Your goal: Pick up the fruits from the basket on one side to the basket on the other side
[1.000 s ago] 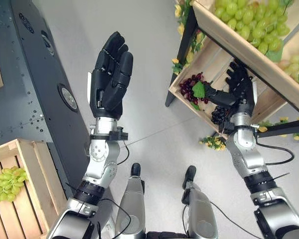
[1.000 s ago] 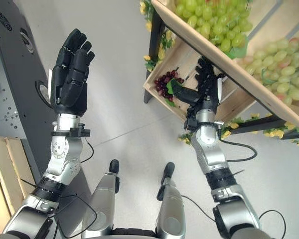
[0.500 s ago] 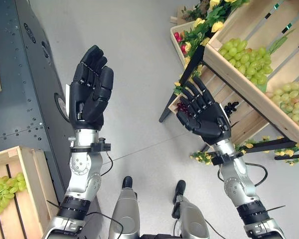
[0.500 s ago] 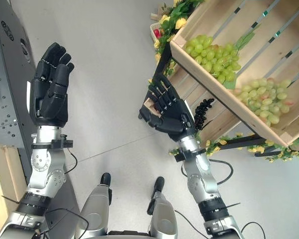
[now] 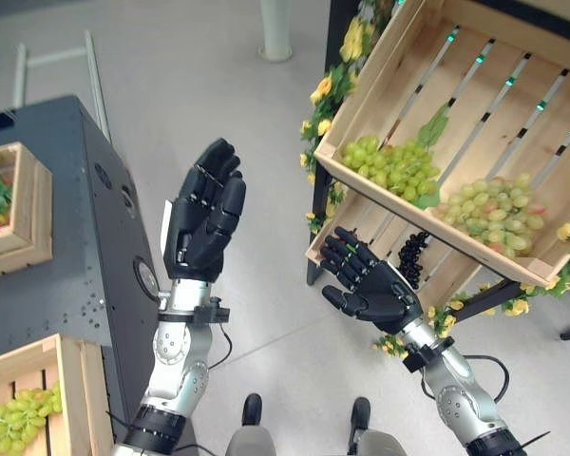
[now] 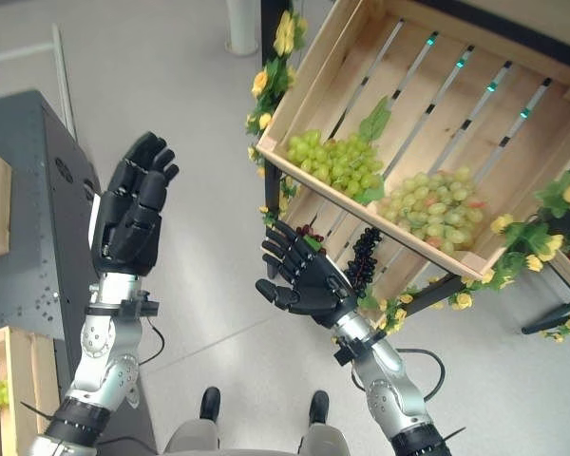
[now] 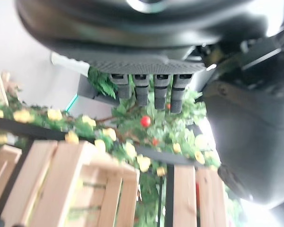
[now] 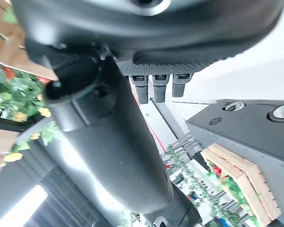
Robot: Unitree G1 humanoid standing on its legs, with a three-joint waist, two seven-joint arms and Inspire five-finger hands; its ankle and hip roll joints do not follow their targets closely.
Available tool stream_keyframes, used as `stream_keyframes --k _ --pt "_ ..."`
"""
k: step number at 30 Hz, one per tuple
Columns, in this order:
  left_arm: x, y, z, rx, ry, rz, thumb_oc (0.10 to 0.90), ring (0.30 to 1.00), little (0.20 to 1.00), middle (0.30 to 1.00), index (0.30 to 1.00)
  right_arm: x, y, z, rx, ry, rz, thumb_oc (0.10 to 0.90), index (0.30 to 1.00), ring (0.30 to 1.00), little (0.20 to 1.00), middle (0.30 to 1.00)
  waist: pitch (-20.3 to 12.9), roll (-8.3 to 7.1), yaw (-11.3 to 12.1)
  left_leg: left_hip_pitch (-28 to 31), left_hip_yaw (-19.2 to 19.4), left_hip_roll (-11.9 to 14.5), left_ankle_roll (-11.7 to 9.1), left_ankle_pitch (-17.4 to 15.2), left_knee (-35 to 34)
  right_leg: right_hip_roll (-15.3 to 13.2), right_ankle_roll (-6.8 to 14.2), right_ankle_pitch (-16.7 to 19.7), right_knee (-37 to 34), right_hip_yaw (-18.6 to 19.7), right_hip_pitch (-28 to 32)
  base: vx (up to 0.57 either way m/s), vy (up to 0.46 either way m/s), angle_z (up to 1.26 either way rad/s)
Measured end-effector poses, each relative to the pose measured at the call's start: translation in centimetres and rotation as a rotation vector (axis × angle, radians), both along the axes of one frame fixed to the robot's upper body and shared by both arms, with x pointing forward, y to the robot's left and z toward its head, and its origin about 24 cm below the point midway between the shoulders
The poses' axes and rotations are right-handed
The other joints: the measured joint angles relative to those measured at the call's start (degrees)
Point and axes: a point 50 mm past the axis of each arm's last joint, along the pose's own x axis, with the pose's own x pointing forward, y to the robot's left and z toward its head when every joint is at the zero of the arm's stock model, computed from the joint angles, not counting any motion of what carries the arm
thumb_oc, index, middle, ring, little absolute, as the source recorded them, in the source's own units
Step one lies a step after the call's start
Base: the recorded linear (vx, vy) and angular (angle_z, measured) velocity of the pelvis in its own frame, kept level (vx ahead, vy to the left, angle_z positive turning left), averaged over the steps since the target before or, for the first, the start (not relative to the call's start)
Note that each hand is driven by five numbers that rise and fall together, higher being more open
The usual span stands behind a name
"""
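My right hand (image 5: 370, 285) hangs open and holds nothing, palm up, just in front of the lower wooden crate (image 5: 325, 249). A dark grape bunch (image 5: 413, 258) lies in that crate, right behind the fingers. The tilted upper crate (image 5: 370, 95) holds two green grape bunches, one (image 5: 389, 166) at its near corner and a paler one (image 5: 484, 204) further right. My left hand (image 5: 204, 223) is raised with straight fingers (image 7: 144, 87), open, over the floor. At the lower left another crate (image 5: 71, 380) holds green grapes (image 5: 14, 423).
A dark grey cabinet (image 5: 66, 237) stands at the left with a small crate (image 5: 28, 247) of red fruit and leaves on top. Yellow flowers (image 5: 347, 43) and leaves trim the black shelf frame (image 5: 323, 199). Bare grey floor (image 5: 266, 313) lies between the cabinet and the shelves.
The camera has tilted up toward the shelves. My right hand has come back out of the lower crate, away from the dark grapes, and turned palm up, holding nothing. The left hand stays raised.
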Motion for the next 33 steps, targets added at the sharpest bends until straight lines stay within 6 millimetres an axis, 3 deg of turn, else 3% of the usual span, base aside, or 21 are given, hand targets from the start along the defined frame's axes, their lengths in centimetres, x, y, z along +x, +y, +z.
stream_keyframes --k 7,11,14,15,16,17,18,19,20,21,23,24,25,26,30,33 --pt "-0.3 0.2 -1.0 -0.048 0.062 0.004 0.800 0.900 0.900 0.900 0.900 -0.4 0.4 -0.8 -0.048 0.056 0.108 0.800 0.900 0.900 0.900 0.900 -1.8 0.24 -0.2 -2.0 -1.5 1.3 -0.8 0.6 2.2 1.5 -0.9 -0.6 0.1 -1.4 0.2 -0.05 -0.267 0.12" --pt "-0.4 0.4 -1.4 -0.085 0.082 0.012 0.800 0.900 0.900 0.900 0.900 -0.6 0.8 -2.0 -0.070 0.118 0.134 0.800 0.900 0.900 0.900 0.900 -1.4 0.91 1.0 -2.7 -1.6 2.0 0.7 1.2 3.2 2.5 -1.4 -1.3 0.1 -3.4 1.6 -0.09 -0.148 0.35" --pt "-0.5 0.3 -1.5 -0.088 0.087 0.009 0.800 0.900 0.900 0.900 0.900 -0.8 0.4 -2.7 -0.117 0.139 0.133 0.800 0.900 0.900 0.900 0.900 -0.7 2.05 1.1 -5.7 0.2 1.6 5.9 2.8 4.5 2.9 -2.7 -2.2 0.5 -4.6 1.5 -0.09 -0.034 0.70" --pt "-0.5 0.3 -1.6 -0.094 0.087 0.005 0.800 0.900 0.900 0.900 0.900 -1.0 -0.2 -2.9 -0.141 0.154 0.129 0.800 0.900 0.900 0.900 0.900 -0.2 2.75 1.3 -6.4 2.2 1.7 10.0 2.3 4.8 3.0 -3.0 -2.7 1.4 -4.9 1.4 -0.01 0.073 0.60" --pt "-0.6 0.3 -1.8 -0.111 0.096 0.005 0.800 0.900 0.900 0.900 0.900 -1.2 -0.6 -3.1 -0.153 0.166 0.122 0.800 0.900 0.900 0.900 0.900 0.1 3.32 2.1 -6.7 3.0 2.1 12.2 1.1 5.5 3.1 -3.3 -3.6 3.3 -4.9 0.7 0.00 0.112 0.45" --pt "-0.7 0.4 -1.9 -0.121 0.102 0.008 0.800 0.900 0.900 0.900 0.900 -1.5 -0.8 -3.3 -0.158 0.176 0.118 0.800 0.900 0.900 0.900 0.900 0.3 3.56 2.1 -7.3 3.6 2.4 13.0 0.1 5.9 2.9 -3.4 -4.4 5.0 -5.4 0.4 0.01 0.151 0.48" --pt "-0.7 0.4 -1.9 -0.130 0.102 0.006 0.800 0.900 0.900 0.900 0.900 -2.0 -1.1 -3.7 -0.156 0.195 0.106 0.800 0.900 0.900 0.900 0.900 0.4 3.48 1.6 -7.8 4.9 2.8 11.0 -4.1 5.2 2.9 -3.8 -6.2 7.4 -5.9 0.0 0.06 0.189 1.13" --pt "-0.5 0.4 -1.6 -0.124 0.089 -0.002 0.800 0.900 0.900 0.900 0.900 -2.7 -1.1 -4.3 -0.140 0.221 0.091 0.800 0.900 0.900 0.900 0.900 0.5 1.49 -0.6 -7.2 7.9 2.7 5.8 -6.9 3.8 1.1 -4.2 -7.1 7.1 -6.3 -0.1 0.07 0.201 1.24" --pt "-0.5 0.4 -1.5 -0.123 0.084 -0.004 0.800 0.900 0.900 0.900 0.900 -2.8 -1.1 -4.4 -0.137 0.228 0.086 0.800 0.900 0.900 0.900 0.900 0.8 0.22 -0.9 -6.6 10.0 2.2 5.4 -5.9 3.8 -0.2 -4.2 -7.1 7.0 -6.8 0.0 0.09 0.307 1.20" --pt "-0.5 0.3 -1.6 -0.122 0.087 -0.011 0.800 0.900 0.900 0.900 0.900 -3.2 -1.1 -4.6 -0.127 0.237 0.078 0.800 0.900 0.900 0.900 0.900 1.1 -1.18 -1.4 -5.1 15.7 1.9 4.5 -4.8 4.4 -1.9 -4.0 -5.9 5.2 -8.8 1.6 0.05 0.351 0.97" --pt "-0.5 -0.7 -1.7 -0.128 0.087 -0.056 0.800 0.900 0.900 0.900 0.900 -4.1 -1.9 -5.0 -0.116 0.245 0.031 0.800 0.900 0.900 0.900 0.900 0.8 -0.55 -4.9 -1.0 24.5 2.6 4.2 -4.6 3.7 -2.5 -2.5 -4.9 2.0 -15.5 6.3 0.07 0.454 1.33" --pt "-0.5 -1.4 -1.7 -0.129 0.083 -0.083 0.800 0.900 0.900 0.900 0.900 -4.2 -2.3 -5.0 -0.119 0.239 0.008 0.800 0.900 0.900 0.900 0.900 0.1 0.90 -5.0 0.4 26.1 2.8 4.0 -4.5 2.9 -2.2 -1.7 -4.7 2.1 -16.7 6.3 0.09 0.376 0.89" --pt "-0.5 -1.6 -1.7 -0.121 0.080 -0.092 0.800 0.900 0.900 0.900 0.900 -4.2 -2.5 -4.9 -0.118 0.235 -0.001 0.800 0.900 0.900 0.900 0.900 -0.1 1.38 -4.9 1.1 25.9 2.4 2.7 -2.0 1.6 -2.2 -0.9 -4.5 2.2 -17.0 6.2 0.11 0.330 0.40" --pt "-0.5 -1.6 -1.6 -0.110 0.077 -0.094 0.800 0.900 0.900 0.900 0.900 -3.9 -2.5 -4.7 -0.113 0.217 -0.009 0.800 0.900 0.900 0.900 0.900 -0.1 1.78 -4.4 0.9 24.6 1.6 2.5 2.8 0.9 -2.5 0.1 -4.2 2.2 -17.0 6.1 0.09 0.270 0.14" --pt "-0.4 -0.4 -1.4 -0.094 0.079 -0.043 0.800 0.900 0.900 0.900 0.900 -3.8 -0.7 -4.6 -0.008 0.213 -0.012 0.800 0.900 0.900 0.900 0.900 -0.6 -0.85 -2.8 0.9 22.0 -3.6 4.5 2.3 -0.7 -6.6 0.7 -3.9 2.2 -16.9 6.2 0.09 0.340 0.27" --pt "-0.4 0.8 -1.0 -0.072 0.069 -0.007 0.800 0.900 0.900 0.900 0.900 -3.5 0.0 -4.1 0.068 0.184 -0.030 0.800 0.900 0.900 0.900 0.900 -0.6 -1.28 -1.6 0.6 20.0 -5.1 5.2 2.1 -0.8 -8.0 1.0 -3.7 2.6 -17.0 7.2 0.06 0.332 0.37"
